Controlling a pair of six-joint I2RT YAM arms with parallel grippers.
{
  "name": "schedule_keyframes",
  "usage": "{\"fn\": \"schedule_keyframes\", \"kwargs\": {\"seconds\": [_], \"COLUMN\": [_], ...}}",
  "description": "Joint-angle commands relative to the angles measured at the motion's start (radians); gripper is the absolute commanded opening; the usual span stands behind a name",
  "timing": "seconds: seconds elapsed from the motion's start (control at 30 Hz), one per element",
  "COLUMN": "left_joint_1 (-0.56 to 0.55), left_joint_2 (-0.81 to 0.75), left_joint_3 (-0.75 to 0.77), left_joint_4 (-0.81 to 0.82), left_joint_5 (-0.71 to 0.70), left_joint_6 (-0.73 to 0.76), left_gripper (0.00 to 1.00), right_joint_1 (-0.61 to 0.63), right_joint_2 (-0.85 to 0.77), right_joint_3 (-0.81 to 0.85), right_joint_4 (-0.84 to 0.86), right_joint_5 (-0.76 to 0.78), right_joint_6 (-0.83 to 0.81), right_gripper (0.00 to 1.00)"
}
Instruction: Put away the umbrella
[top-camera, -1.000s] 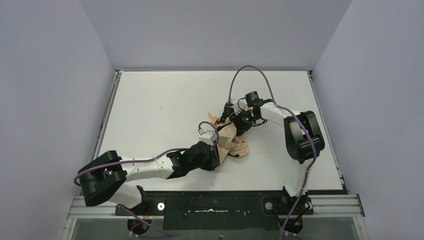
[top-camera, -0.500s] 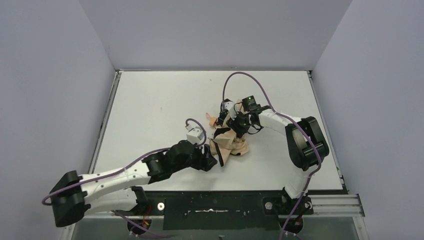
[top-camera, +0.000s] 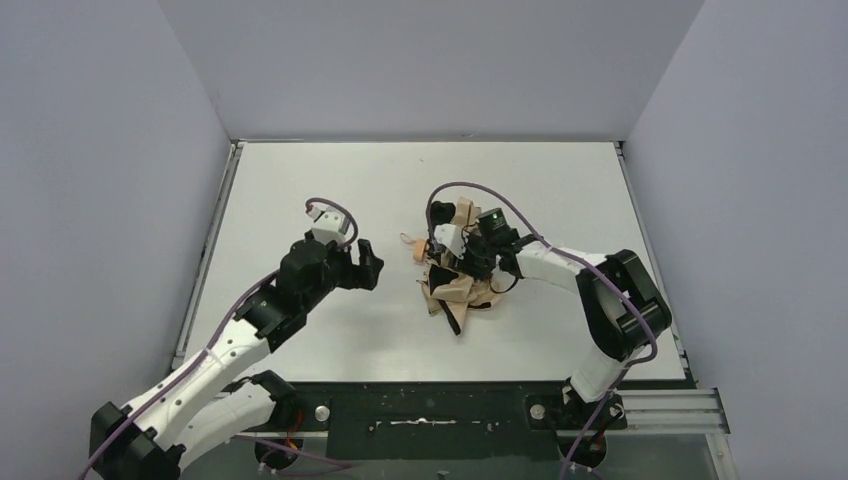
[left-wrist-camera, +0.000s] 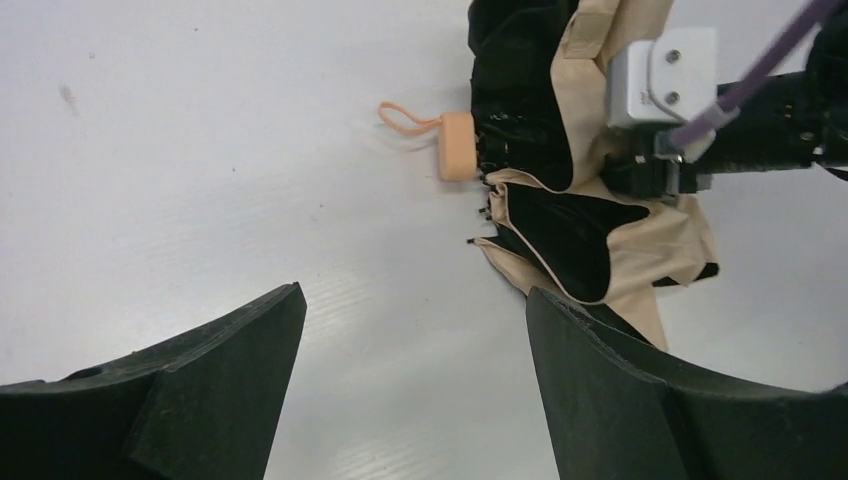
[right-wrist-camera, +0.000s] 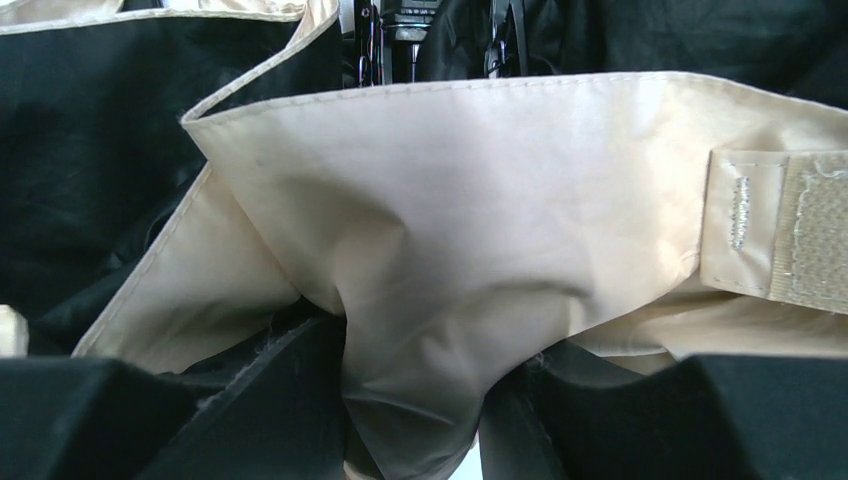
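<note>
Table: a flat white tabletop (top-camera: 300, 180) with pale grey wall panels (top-camera: 100, 200) around it.
Left gripper: the black two-finger left gripper (top-camera: 362, 262) hangs over bare table to the left of the heap. Its jaws are spread wide with nothing between them, clear of the fabric.
Handle: a small peach-tan handle (left-wrist-camera: 456, 146) with a thin loop lies at the heap's left edge.
Umbrella: a crumpled tan fabric folding umbrella (top-camera: 455, 292), black lining showing, is heaped near the table's middle.
Right gripper: the black right gripper (top-camera: 463, 270) is down on the heap, clenched on a fold of the umbrella's tan cloth.
Strap: a tan tab with a fuzzy patch (right-wrist-camera: 800, 240) sits just right of that fold.
</note>
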Motion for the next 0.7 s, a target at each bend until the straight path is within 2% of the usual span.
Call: {"fn": "schedule_keyframes", "kwargs": {"seconds": [0.0,0.17,0.3,0.33,0.37,0.4,0.43,0.67], "left_joint_1": [0.096,0.146,0.163,0.164,0.165,0.165,0.166,0.192], "left_joint_2": [0.152,0.326,0.465,0.497,0.534,0.559,0.582,0.719], "left_joint_3": [0.110,0.157,0.178,0.189,0.198,0.210,0.219,0.256], "left_joint_4": [0.120,0.223,0.304,0.305,0.302,0.294,0.289,0.367], "left_joint_5": [0.239,0.423,0.642,0.705,0.777,0.810,0.826,0.927], "left_joint_6": [0.172,0.279,0.417,0.460,0.504,0.540,0.567,0.703], "left_gripper": [0.79,0.80,0.81,0.81,0.86,0.93,0.94,0.96], "right_joint_1": [0.050,0.091,0.102,0.104,0.106,0.106,0.108,0.121], "right_joint_2": [-0.004,-0.072,-0.093,-0.095,-0.098,-0.100,-0.104,-0.117], "right_joint_3": [-0.092,-0.193,-0.248,-0.253,-0.257,-0.262,-0.268,-0.305], "right_joint_4": [-0.041,0.087,0.214,0.229,0.242,0.256,0.270,0.349], "right_joint_5": [0.117,0.118,0.129,0.133,0.135,0.134,0.131,0.090], "right_joint_6": [-0.156,-0.212,-0.237,-0.241,-0.243,-0.244,-0.245,-0.251], "right_gripper": [0.08,0.08,0.08,0.08,0.08,0.08,0.07,0.07]}}
